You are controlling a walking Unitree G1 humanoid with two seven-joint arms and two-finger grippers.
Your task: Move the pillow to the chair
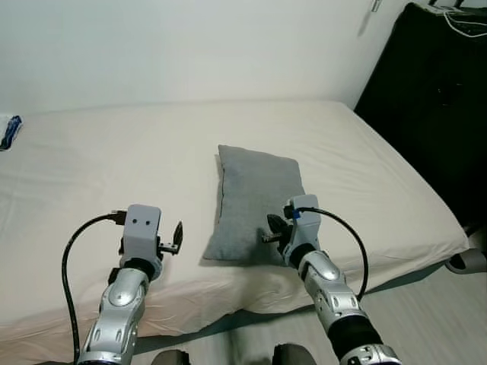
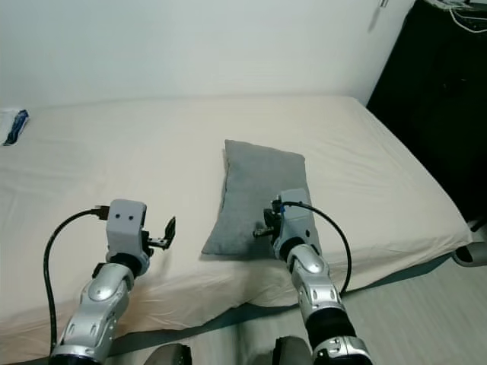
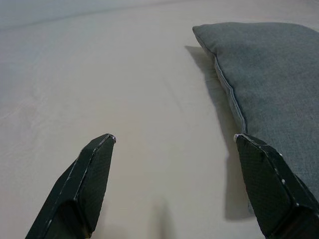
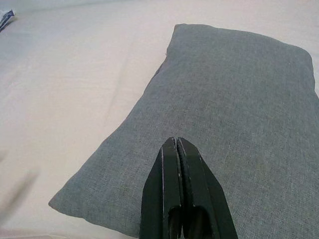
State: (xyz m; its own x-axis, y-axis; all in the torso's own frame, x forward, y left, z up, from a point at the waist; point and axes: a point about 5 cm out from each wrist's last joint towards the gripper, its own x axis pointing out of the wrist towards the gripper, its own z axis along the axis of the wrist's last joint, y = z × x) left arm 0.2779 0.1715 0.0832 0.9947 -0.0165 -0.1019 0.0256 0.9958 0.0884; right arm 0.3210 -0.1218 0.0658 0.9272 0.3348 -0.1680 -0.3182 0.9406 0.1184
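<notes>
The grey pillow [image 1: 255,201] lies on the bed [image 1: 114,167]. The right hand [image 4: 180,149] hovers over it pressed closed, empty; the left hand [image 3: 174,142] gapes wide beside it. Open the right first, then pinch the near edge.

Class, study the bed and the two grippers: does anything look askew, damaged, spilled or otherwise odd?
Nothing looks damaged or spilled. The grey pillow lies flat on the bed, slightly askew to the near edge. The left gripper is open beside the pillow; the right gripper is shut above it. A small blue and white item lies at the bed's far left.
</notes>
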